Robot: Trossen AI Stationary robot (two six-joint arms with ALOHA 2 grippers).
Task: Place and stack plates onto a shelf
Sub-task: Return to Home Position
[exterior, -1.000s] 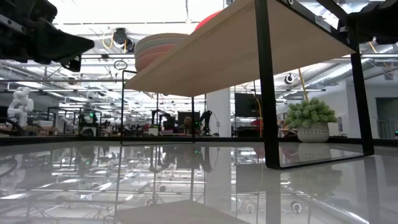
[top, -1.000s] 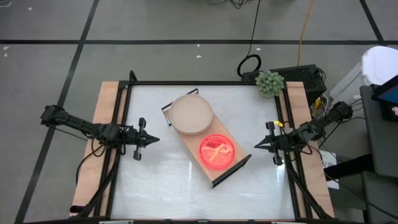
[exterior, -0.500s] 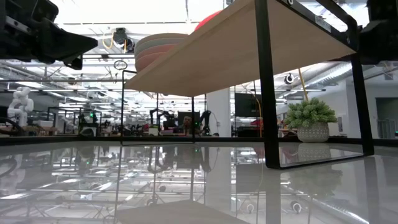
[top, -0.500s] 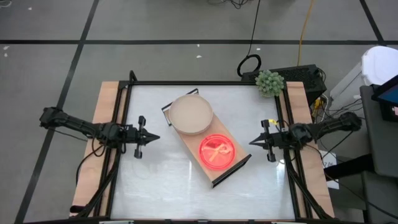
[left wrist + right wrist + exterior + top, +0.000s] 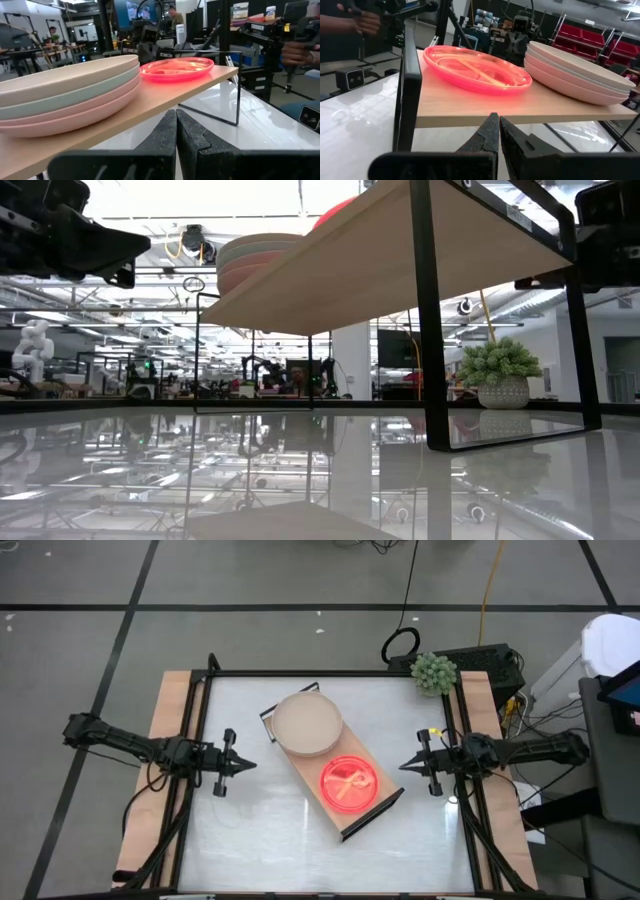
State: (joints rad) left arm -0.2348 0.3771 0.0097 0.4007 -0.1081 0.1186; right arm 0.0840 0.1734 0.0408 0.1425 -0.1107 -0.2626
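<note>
The light-wood shelf (image 5: 335, 775) with black frame ends stands slantwise on the white tabletop. A stack of large matte plates (image 5: 307, 723), beige on top, rests on its far-left end; it also shows in the left wrist view (image 5: 65, 92) and the right wrist view (image 5: 580, 70). A stack of translucent hot-pink and orange divided plates (image 5: 348, 783) rests on its near-right end. My left gripper (image 5: 250, 765) is shut and empty, left of the shelf. My right gripper (image 5: 404, 767) is shut and empty, right of the shelf.
A small potted plant (image 5: 434, 672) stands at the table's far right corner. A black frame (image 5: 210, 675) runs round the tabletop. A person's hand (image 5: 300, 50) shows beyond the table. Bare tabletop (image 5: 250, 830) lies near the front edge.
My right gripper has moved toward the table's left edge and a little toward the far edge, closer to the shelf's near-right end, and its arm has levelled out. My left gripper has kept still. The plates have not moved.
</note>
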